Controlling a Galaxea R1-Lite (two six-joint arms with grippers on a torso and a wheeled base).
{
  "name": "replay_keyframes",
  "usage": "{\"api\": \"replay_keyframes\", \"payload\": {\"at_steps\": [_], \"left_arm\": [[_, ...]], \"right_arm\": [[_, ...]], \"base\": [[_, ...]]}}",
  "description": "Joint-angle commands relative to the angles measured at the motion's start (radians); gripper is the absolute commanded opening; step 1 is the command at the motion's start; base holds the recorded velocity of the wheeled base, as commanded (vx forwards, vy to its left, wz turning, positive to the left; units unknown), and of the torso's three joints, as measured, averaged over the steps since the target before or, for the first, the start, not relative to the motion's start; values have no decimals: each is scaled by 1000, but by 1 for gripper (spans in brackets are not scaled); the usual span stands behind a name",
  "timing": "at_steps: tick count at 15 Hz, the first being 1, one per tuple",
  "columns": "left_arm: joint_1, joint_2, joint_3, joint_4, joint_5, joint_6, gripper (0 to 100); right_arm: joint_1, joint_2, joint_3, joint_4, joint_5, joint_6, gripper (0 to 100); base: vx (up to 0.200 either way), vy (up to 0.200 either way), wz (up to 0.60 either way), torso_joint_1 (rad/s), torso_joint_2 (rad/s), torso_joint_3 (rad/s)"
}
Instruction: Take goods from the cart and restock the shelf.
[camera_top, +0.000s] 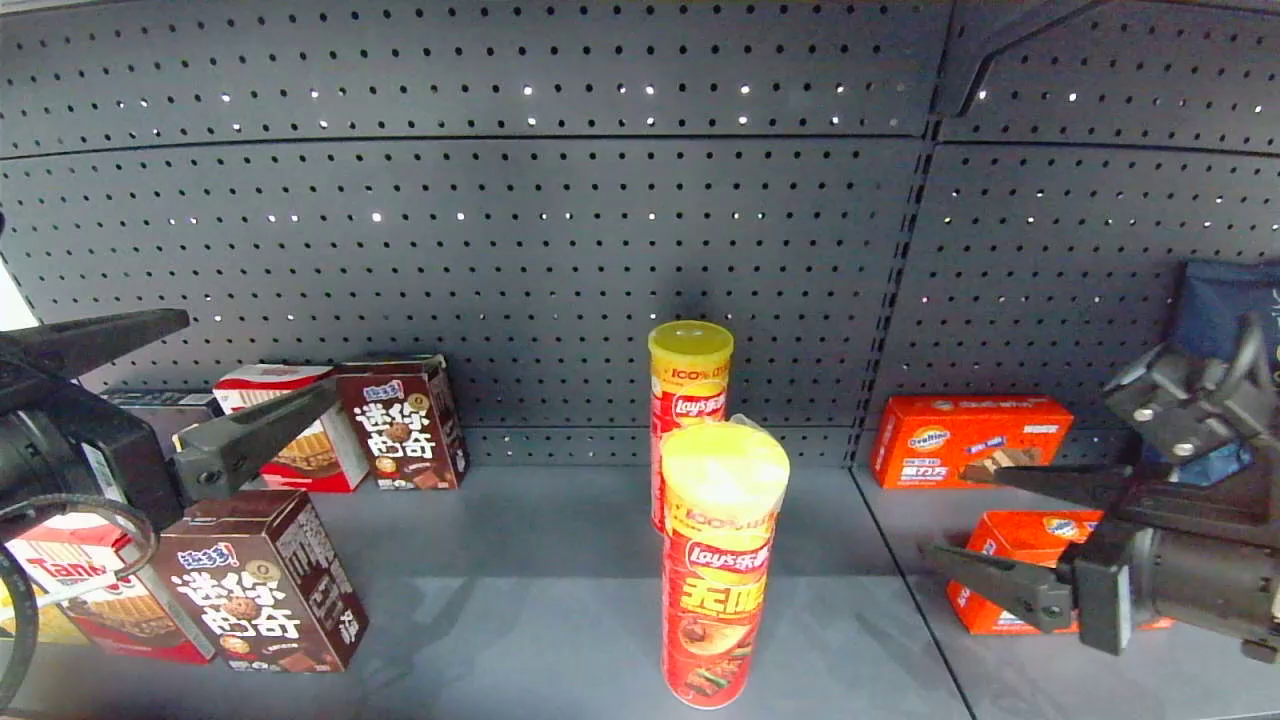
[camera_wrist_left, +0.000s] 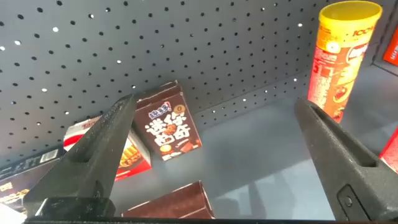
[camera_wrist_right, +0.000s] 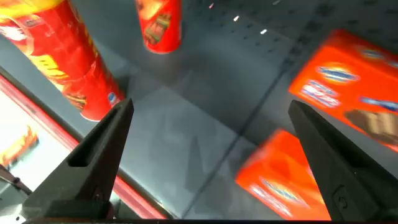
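We see the grey shelf (camera_top: 560, 610) with its perforated back panel (camera_top: 500, 250) across the upper frame. At the centre stand two upright red chip cans with yellow lids. The front chip can (camera_top: 722, 570) is at lower centre, and the rear chip can (camera_top: 688, 395) is just behind it, its lower part hidden by the front one. At the left edge of the frame the left gripper (camera_top: 260, 355) hangs with its pincer spread wide and nothing between the fingers. Its lower finger crosses in front of a red-and-white wafer box (camera_top: 290, 450) at the back. Beside that box stands a brown cookie box (camera_top: 402, 420), a second brown cookie box (camera_top: 260, 590) stands at lower left, and another wafer box (camera_top: 90, 600) is at the far lower left. At the right edge the right gripper (camera_top: 950, 515) is likewise spread open and empty, well apart from the cans. It covers part of the nearer orange box (camera_top: 1020, 550), with a farther orange box (camera_top: 965, 435) against the panel and a dark blue bag (camera_top: 1225, 310) behind the arm.
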Motion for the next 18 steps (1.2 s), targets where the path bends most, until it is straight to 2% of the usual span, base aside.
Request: {"api": "replay_keyframes", "payload": {"at_steps": [1, 7, 10, 18], "left_arm": [[0, 4, -15, -1, 0, 0, 100], [-1, 13, -40, 1, -3, 0, 100], [-1, 29, -53, 1, -3, 0, 100], [0, 44, -55, 1, -7, -1, 100]], "right_arm": [[58, 126, -16, -3, -11, 1, 100], [100, 218, -60, -3, -12, 4, 100], [133, 261, -65, -3, -45, 12, 100], [149, 327, -88, -5, -48, 27, 100]], "base": [[0, 0, 0, 0, 0, 0], [0, 0, 0, 0, 0, 0], [0, 0, 0, 0, 0, 0], [0, 0, 0, 0, 0, 0]]}}
